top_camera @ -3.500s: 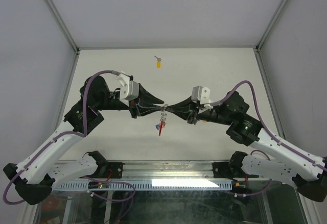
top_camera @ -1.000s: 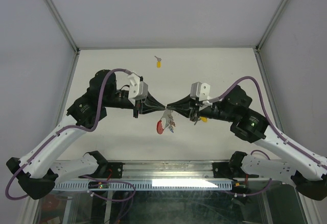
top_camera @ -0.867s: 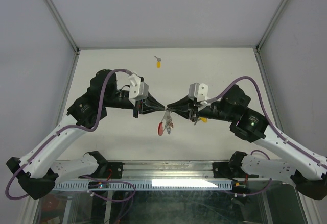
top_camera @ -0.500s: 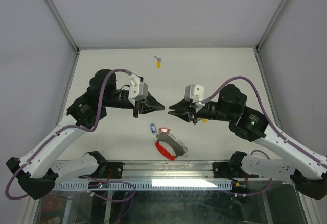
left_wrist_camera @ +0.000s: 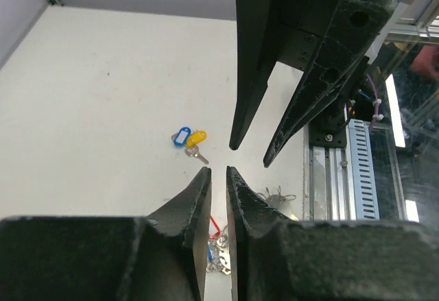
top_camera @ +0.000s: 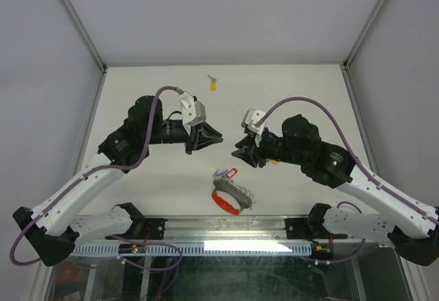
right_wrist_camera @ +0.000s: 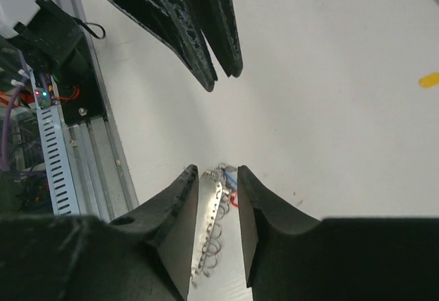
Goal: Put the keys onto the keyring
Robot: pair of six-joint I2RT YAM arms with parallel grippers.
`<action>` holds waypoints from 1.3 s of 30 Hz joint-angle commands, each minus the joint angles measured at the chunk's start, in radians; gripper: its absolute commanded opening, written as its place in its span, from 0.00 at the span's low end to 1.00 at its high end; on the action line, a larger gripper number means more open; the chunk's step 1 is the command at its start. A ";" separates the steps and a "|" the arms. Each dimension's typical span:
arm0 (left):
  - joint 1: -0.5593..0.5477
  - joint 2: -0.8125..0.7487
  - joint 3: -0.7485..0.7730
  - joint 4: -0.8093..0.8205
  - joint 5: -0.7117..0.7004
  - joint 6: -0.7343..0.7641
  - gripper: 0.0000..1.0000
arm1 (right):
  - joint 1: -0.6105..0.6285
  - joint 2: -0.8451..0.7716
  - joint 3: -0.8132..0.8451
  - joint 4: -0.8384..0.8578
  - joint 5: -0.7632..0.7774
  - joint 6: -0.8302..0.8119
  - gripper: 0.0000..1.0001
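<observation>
Keyring (top_camera: 224, 203): curved red plastic strip with thin silver wire rings, laid flat on the matte white table (top_camera: 151, 95), lower centre, near its lower edge. Left gripper (left_wrist_camera: 218, 171): tapered black jaws parted by a slit, nothing pinched. Right gripper (right_wrist_camera: 216, 172): spread wider, nothing pinched. Blue- and red-tagged keys (top_camera: 224, 173) just beside the rings; threading not discernible. Yellow-tagged key (top_camera: 213, 86) set apart, upper centre.

No lettering, brand, number or sign is legible in any view; the blue and yellow key tags (left_wrist_camera: 181, 136) on the worktop (left_wrist_camera: 103, 95) are too small to read.
</observation>
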 commanded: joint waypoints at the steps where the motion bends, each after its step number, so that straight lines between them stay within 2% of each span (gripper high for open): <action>1: -0.002 0.008 -0.044 0.057 -0.100 -0.073 0.15 | 0.002 0.025 0.059 -0.097 0.132 0.150 0.32; 7: -0.003 0.013 -0.092 0.056 -0.183 -0.104 0.21 | 0.001 0.037 0.037 -0.199 0.204 0.350 0.36; 13: -0.003 0.015 -0.121 0.080 -0.224 -0.124 0.28 | 0.005 0.056 -0.007 -0.373 0.265 0.628 0.40; 20: -0.003 0.020 -0.137 0.105 -0.262 -0.150 0.31 | 0.150 0.120 -0.105 -0.482 0.308 0.906 0.44; 28: -0.003 0.022 -0.142 0.117 -0.255 -0.166 0.34 | 0.207 0.179 -0.281 -0.381 0.308 1.048 0.45; 35: -0.003 0.016 -0.140 0.111 -0.253 -0.171 0.34 | 0.208 0.241 -0.373 -0.203 0.254 1.051 0.41; 39: -0.003 0.014 -0.142 0.111 -0.249 -0.176 0.34 | 0.208 0.267 -0.386 -0.175 0.265 1.051 0.37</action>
